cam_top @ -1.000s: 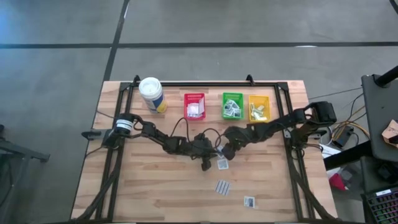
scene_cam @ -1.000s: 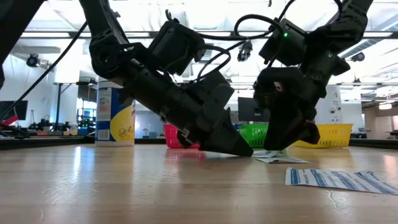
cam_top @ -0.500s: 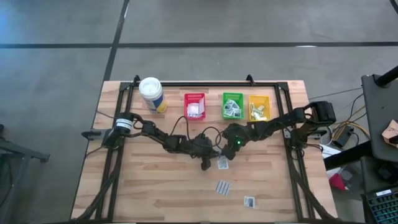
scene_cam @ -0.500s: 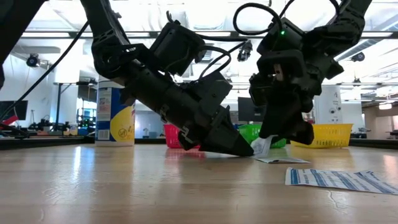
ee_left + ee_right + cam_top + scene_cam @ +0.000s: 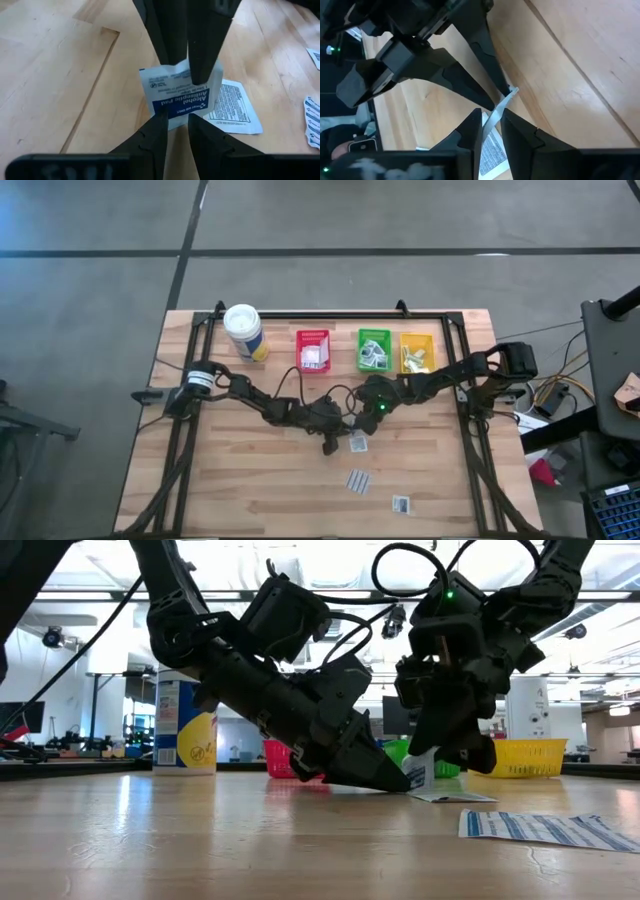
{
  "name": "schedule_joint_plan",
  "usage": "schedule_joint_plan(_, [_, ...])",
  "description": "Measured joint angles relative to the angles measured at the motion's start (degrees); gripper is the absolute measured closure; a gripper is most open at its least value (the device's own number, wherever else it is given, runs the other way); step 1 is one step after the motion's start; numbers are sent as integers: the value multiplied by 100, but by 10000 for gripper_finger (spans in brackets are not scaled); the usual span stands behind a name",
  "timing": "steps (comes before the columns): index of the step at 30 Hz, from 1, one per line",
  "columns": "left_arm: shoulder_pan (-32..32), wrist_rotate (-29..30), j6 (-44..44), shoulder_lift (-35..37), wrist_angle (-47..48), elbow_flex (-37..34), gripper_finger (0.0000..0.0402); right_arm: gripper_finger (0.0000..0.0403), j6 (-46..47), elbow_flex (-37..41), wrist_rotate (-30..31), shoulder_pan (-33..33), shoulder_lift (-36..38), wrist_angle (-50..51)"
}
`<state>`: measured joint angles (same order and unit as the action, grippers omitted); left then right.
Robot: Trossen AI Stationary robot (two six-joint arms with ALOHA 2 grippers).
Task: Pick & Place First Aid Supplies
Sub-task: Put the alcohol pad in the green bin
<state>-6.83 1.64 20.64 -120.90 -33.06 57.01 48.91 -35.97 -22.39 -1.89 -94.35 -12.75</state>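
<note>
Right gripper: my right gripper (image 5: 489,131) sits at mid-frame in the high view, its two dark fingers pinched on the upper edge of a small flat white paper packet with a dark-blue printed band (image 5: 181,94); the packet stands on edge between them, so I am grasping it.
Left gripper: my left gripper (image 5: 176,131) meets the same packet from the other side, tips low on the wooden table top (image 5: 250,470); its fingers stand a narrow gap apart at the packet's lower edge, touching or just short of it, I cannot tell which. I judge it is bracing, not gripping.
Packet position: centre of the high view, below the row of small plastic bins; it overlaps a second flat white packet with fine black print (image 5: 235,110) lying flat on the wood.
Other supplies: a striped white packet (image 5: 359,481) and a small square one (image 5: 400,503) lie in the lower middle of the high view, well apart from both grippers.
Bins: red (image 5: 312,351), green (image 5: 374,350) and yellow (image 5: 417,353) along the upper middle, each already holding packets.
Step in hand: lifting one packet clear for a bin.
Doing it well: I should rise straight up so only the pinched packet comes, watch that the printed one underneath stays down, and let the left fingers give way before carrying.
</note>
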Motion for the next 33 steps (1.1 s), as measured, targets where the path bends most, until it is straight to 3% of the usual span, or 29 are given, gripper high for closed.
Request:
schedule_joint_plan(16, [-2, 109, -284, 15, -51, 7, 307, 392, -493, -2, -55, -3, 2, 570])
schedule_joint_plan(26, [-2, 102, -563, 408, 296, -41, 307, 394, -775, -2, -61, -2, 73, 855])
schedule_joint_plan(33, [-2, 106, -592, 628, 682, -53, 307, 394, -1038, -2, -33, -101, 519, 1348])
